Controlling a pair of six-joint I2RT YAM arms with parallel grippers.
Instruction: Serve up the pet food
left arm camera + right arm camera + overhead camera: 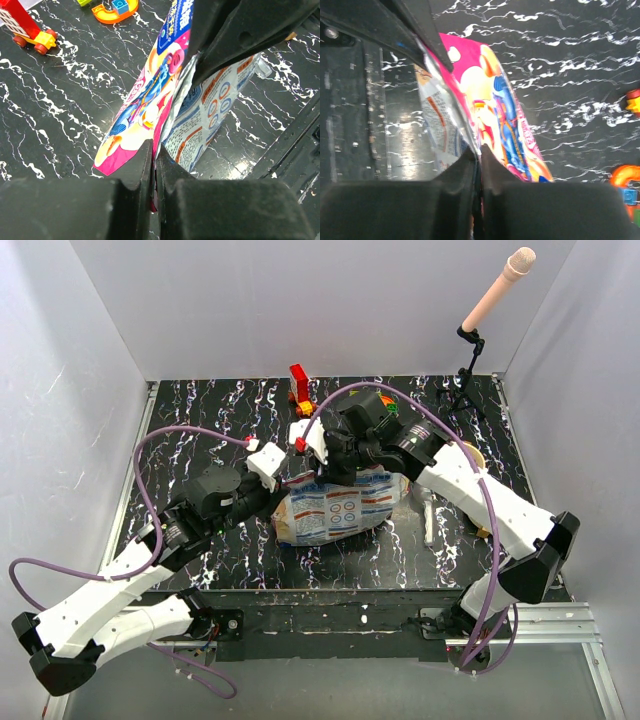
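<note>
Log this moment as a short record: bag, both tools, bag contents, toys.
bag: glossy printed pouch on the black marbled table, held by one edge
left tool: shut on the bag's edge
right tool: pinching the same edge, further along
contents: not visible
toys: red block toy at the table's far side, apart from the bag

Black marbled table [200, 440]: pet food bag [335, 508] sits mid-table, toy blocks [299, 390] just behind it, mic stand [468, 380] further back-right.
</note>
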